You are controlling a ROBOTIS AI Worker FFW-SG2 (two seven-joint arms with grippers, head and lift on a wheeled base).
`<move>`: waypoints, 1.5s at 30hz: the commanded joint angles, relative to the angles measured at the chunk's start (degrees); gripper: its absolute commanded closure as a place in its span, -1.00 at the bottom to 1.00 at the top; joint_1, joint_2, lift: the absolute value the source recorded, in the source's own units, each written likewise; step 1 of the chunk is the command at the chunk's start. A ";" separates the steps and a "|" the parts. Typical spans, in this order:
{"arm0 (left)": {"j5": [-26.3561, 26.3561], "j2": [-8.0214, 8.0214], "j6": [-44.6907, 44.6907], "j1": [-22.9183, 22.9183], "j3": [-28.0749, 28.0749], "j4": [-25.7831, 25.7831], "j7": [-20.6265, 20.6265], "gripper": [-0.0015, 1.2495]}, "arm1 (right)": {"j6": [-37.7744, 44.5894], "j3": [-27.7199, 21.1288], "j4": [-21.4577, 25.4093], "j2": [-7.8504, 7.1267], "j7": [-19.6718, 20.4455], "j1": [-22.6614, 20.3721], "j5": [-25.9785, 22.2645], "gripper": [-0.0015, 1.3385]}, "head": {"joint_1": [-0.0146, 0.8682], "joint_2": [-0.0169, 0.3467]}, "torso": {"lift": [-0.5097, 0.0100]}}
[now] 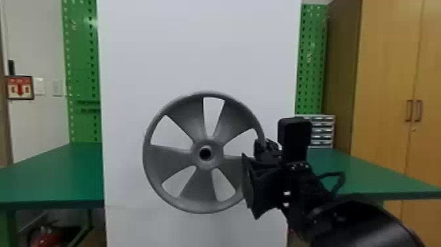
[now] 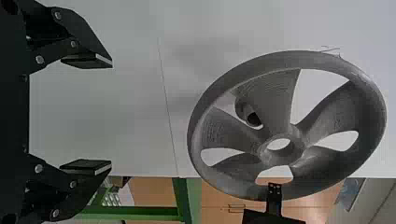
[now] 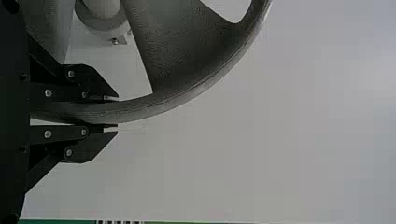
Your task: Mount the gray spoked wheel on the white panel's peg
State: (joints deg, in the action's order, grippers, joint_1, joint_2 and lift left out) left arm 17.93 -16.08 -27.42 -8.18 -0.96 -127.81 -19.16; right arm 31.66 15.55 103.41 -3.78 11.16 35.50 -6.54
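My right gripper (image 1: 253,154) is at the right side of the gray spoked wheel (image 1: 182,157), which stands face-on before the white panel (image 1: 197,49). In the right wrist view, the right gripper (image 3: 117,113) is shut on the rim of the wheel (image 3: 182,95), one finger on each side. Behind the spokes, the peg (image 3: 103,8) juts from its collar. The left wrist view has the peg (image 2: 243,108) seen through a gap between spokes, beside the hub and apart from it; the wheel's hub hole is open. My left gripper (image 2: 111,113) stands open with nothing between its fingers.
Green tables (image 1: 55,174) flank the panel on both sides, with green pegboards (image 1: 80,65) behind. Drawers (image 1: 323,131) stand at the back right beside a wooden cabinet (image 1: 387,82).
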 commanded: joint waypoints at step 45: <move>0.18 -0.62 0.00 0.54 0.52 0.02 0.17 -0.23 | -5.29 1.50 -11.66 1.50 4.48 4.31 -1.90 0.81 | -0.69 -0.95 | -0.58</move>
State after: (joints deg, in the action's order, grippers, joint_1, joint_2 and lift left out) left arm 18.07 -16.62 -27.38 -7.70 -0.51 -127.79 -19.07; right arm 26.61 17.13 92.31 -2.43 15.64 39.59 -8.43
